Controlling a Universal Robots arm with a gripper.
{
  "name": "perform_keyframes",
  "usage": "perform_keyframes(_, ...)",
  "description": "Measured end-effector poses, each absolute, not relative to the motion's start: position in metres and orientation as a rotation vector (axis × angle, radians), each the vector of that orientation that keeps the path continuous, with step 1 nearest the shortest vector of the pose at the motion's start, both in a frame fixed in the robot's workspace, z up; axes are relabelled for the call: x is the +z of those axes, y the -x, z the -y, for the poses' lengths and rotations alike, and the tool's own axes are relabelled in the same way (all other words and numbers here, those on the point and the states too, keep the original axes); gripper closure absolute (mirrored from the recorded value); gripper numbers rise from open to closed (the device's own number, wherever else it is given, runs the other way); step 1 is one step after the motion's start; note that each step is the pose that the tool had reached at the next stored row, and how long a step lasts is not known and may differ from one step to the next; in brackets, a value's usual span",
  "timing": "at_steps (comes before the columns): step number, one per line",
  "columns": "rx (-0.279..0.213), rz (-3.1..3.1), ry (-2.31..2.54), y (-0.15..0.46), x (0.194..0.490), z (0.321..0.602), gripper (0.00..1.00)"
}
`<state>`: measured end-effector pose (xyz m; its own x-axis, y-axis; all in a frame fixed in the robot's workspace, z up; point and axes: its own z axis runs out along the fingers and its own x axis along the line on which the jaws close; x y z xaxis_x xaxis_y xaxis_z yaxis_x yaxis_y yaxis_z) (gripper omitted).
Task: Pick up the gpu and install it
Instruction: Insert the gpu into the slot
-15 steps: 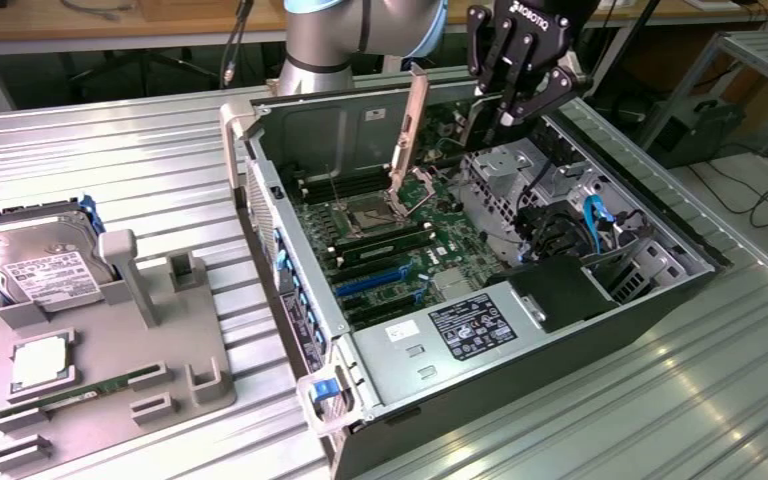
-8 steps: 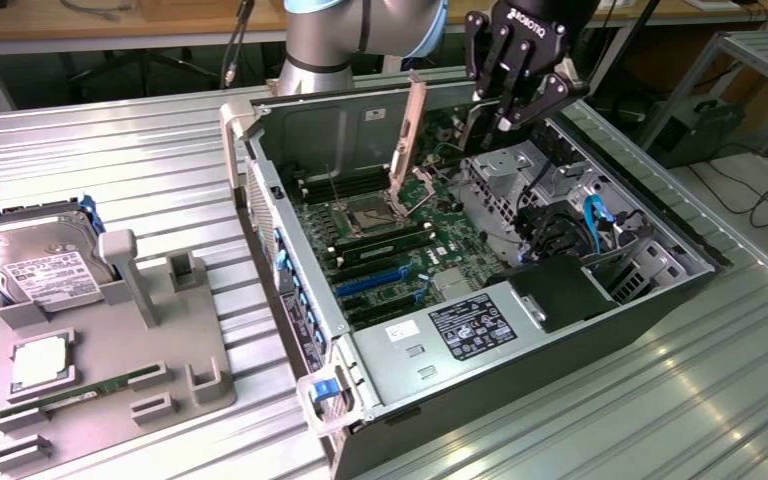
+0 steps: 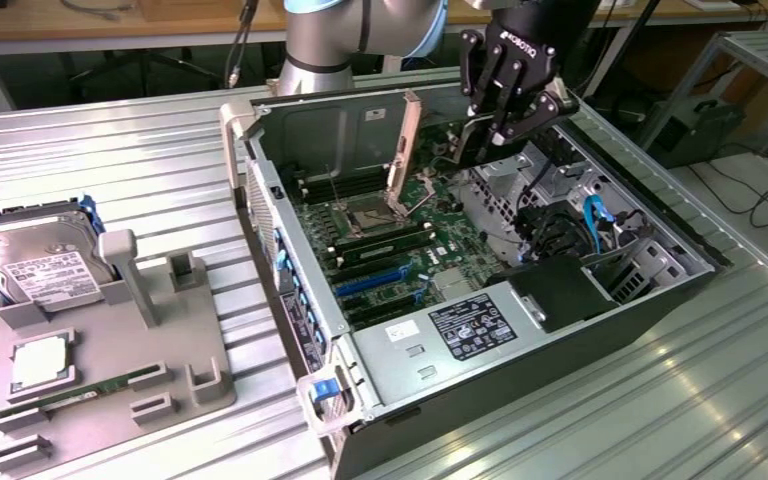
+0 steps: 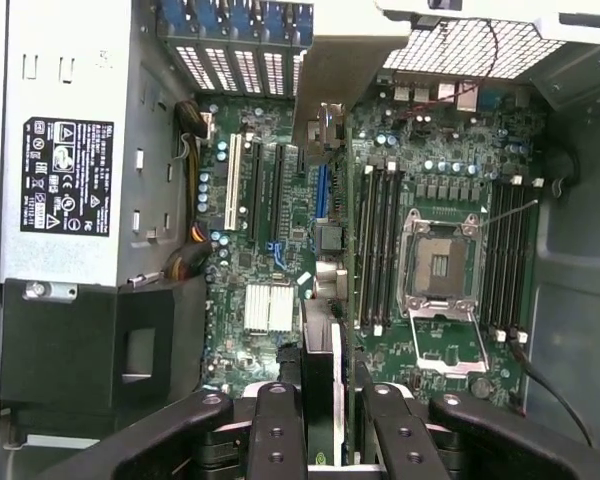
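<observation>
While clamped edge-on between the fingers [image 4: 280, 425] of the black multi-finger gripper [image 3: 504, 125], the gpu [image 4: 322, 390], a thin flat card w/ dark face, green board edge & silver metal bracket [image 3: 411, 135] at one end, hangs upright over the open pc case, above the green motherboard [image 4: 280, 250]. Jaws partly closed, pinching the card's top edge from both sides. Judging by that, the edge-on hold is there so the card's connector side faces down toward the row of expansion slots [image 4: 255, 190]; it looks not yet seated, still clear of the board, though exact gap hard to tell.

Containers, working outward:
- Black tower pc case [image 3: 651, 290], lying on its side w/ panel off: holds the motherboard w/ empty cpu socket [image 4: 440, 265], memory slots either side of it, grey power-supply box w/ label [image 4: 65, 175], blue cables & drive bay toward the exterior view's right.
- Grey moulded parts tray [image 3: 104, 390], at the exterior view's left, well apart from case: silver hard drive w/ white label [image 3: 37, 265] propped in an upright holder, square silver cpu chip [image 3: 37, 365] lying flat, narrow green memory stick [image 3: 77, 395] in a slot. Other holders on it stand empty.

Both sit on a ribbed metal table [image 3: 704, 400].
</observation>
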<state>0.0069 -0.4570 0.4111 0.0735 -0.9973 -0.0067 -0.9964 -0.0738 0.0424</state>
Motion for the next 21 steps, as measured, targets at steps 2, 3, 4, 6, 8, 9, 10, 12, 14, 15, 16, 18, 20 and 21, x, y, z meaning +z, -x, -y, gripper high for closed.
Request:
perform_keyframes(2,-0.053,2.120,-2.282,-0.007,0.407,0.457,0.72)
perform_keyframes(3,-0.053,2.120,-2.282,-0.007,0.405,0.457,0.72)
perform_keyframes(4,-0.053,2.120,-2.282,-0.007,0.404,0.457,0.72)
perform_keyframes(6,-0.053,2.120,-2.282,-0.007,0.399,0.457,0.72)
perform_keyframes(8,-0.053,2.120,-2.282,-0.007,0.389,0.457,0.72)
perform_keyframes(9,-0.053,2.120,-2.282,-0.007,0.383,0.457,0.72)
perform_keyframes(10,-0.054,2.120,-2.282,-0.006,0.381,0.457,0.72)
perform_keyframes(12,-0.056,2.121,-2.284,-0.001,0.378,0.457,0.72)
perform_keyframes(14,-0.057,2.122,-2.284,0.002,0.372,0.457,0.72)
perform_keyframes(15,-0.058,2.122,-2.285,0.003,0.365,0.457,0.72)
perform_keyframes(16,-0.059,2.123,-2.285,0.003,0.363,0.457,0.72)
perform_keyframes(18,-0.059,2.123,-2.285,0.003,0.360,0.457,0.72)
perform_keyframes(20,-0.058,2.122,-2.285,0.004,0.351,0.457,0.72)
perform_keyframes(21,-0.057,2.122,-2.284,0.004,0.349,0.457,0.72)
